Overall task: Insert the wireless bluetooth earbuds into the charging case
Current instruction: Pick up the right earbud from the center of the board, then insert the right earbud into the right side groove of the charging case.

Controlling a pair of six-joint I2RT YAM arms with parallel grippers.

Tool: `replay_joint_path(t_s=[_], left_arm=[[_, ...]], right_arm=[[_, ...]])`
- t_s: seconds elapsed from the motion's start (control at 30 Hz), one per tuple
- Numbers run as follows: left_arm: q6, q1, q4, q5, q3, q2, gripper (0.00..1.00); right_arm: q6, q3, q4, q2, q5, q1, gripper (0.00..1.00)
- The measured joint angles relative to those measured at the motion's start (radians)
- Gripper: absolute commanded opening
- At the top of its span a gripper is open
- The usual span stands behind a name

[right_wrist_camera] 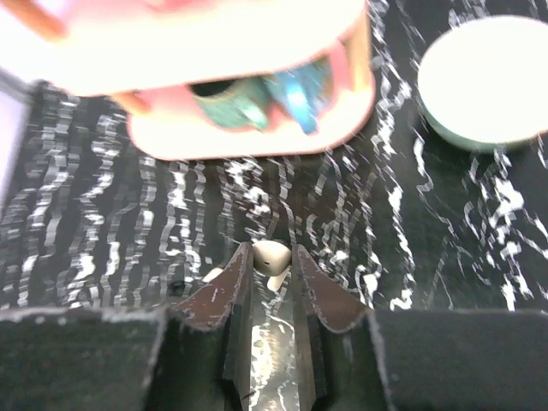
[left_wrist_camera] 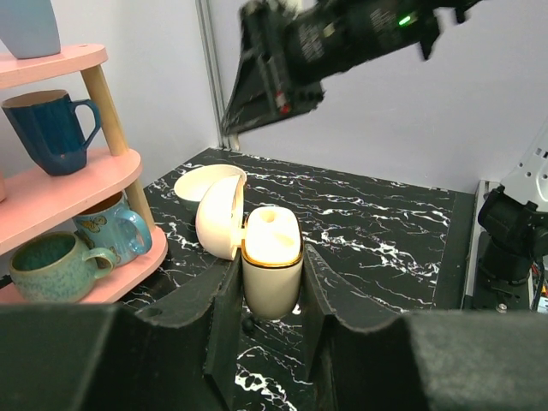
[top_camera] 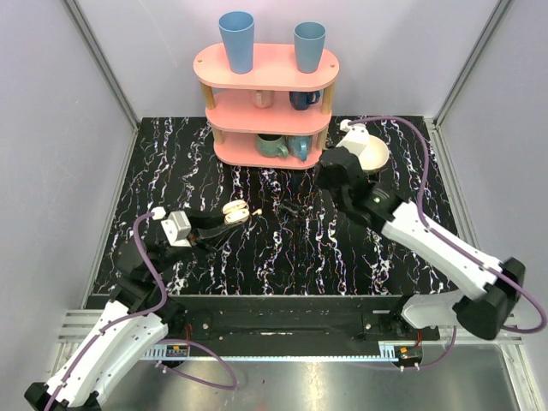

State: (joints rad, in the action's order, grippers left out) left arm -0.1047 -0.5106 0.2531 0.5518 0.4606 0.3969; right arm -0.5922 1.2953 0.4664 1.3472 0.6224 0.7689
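Starting left of the middle of the surface [top_camera: 282,257], about midway between near and far edges: gripping the charging case [left_wrist_camera: 272,248] upright with the left hand [left_wrist_camera: 272,270], clenched on its two sides, with lid [left_wrist_camera: 218,218] swung back and the opening facing up. No telling of any bud already seated inside.

Moving right, toward the middle and nearer the far edge, in front of the pink shelf [top_camera: 265,64]: pinching one earbud [right_wrist_camera: 272,254] between the fingertips of the right hand [right_wrist_camera: 272,249], closed on it, seemingly raised off the surface and well apart from the case. No placing a second bud with any certainty.

Judging this bud about halfway along: opened and presented the case, picked up the bud, not yet seated it. Left to do: carrying it across, lowering it into a hollow, letting go, then repeating for the other bud if needed.
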Motion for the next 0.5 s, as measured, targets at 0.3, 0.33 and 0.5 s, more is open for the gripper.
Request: replay_joint_path(t_s=[0.3,0.33,0.5], left_arm=[[-0.024,0.0,0.01,-0.008,0.025,0.051,0.0],[-0.028,0.0,0.01,-0.011,0.026,0.054,0.0],[-0.048,0.0,0.011,-0.042,0.03,0.063,0.0]], right_arm=[[0.279,0.028,-0.188,-0.166,0.068,0.226,0.0],[0.312,0.031,-0.213,-0.167,0.069,0.255,0.0],[0.482,0.031,-0.343,-0.159,0.088,0.393,0.0]])
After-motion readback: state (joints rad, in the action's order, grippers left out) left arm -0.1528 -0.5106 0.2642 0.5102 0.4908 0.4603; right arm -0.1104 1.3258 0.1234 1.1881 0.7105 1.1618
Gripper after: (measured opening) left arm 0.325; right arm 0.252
